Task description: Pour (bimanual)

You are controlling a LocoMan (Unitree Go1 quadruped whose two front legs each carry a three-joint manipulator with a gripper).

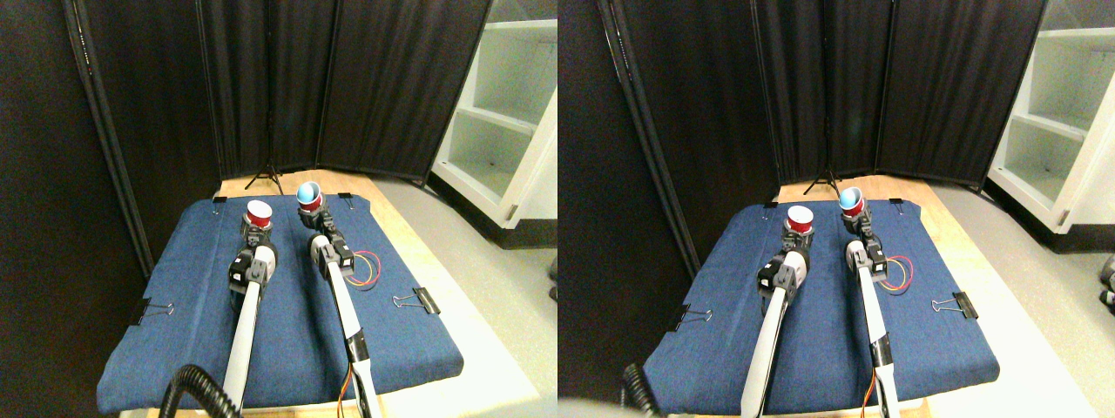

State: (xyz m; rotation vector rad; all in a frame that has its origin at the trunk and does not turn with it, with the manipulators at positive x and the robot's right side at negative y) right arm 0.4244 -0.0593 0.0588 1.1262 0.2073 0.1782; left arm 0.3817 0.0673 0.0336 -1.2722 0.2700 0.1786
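Two red cups are held up over the blue cloth (200,287). The left cup (260,212) stands upright with a white inside, and my left gripper (258,228) is shut on its lower part. The right cup (308,195) shows a blue inside and leans toward the left cup; my right gripper (314,214) is shut on its base. The two cups are a short gap apart, the right one slightly higher and farther back. Whatever lies inside either cup is visible to me.
Black binder clips (420,301) (150,308) pin the cloth to the wooden table. Red and yellow wires (366,268) loop beside my right arm. Dark curtain panels (348,78) stand behind, a tripod foot (266,178) at the table's far edge, white shelves (505,122) at right.
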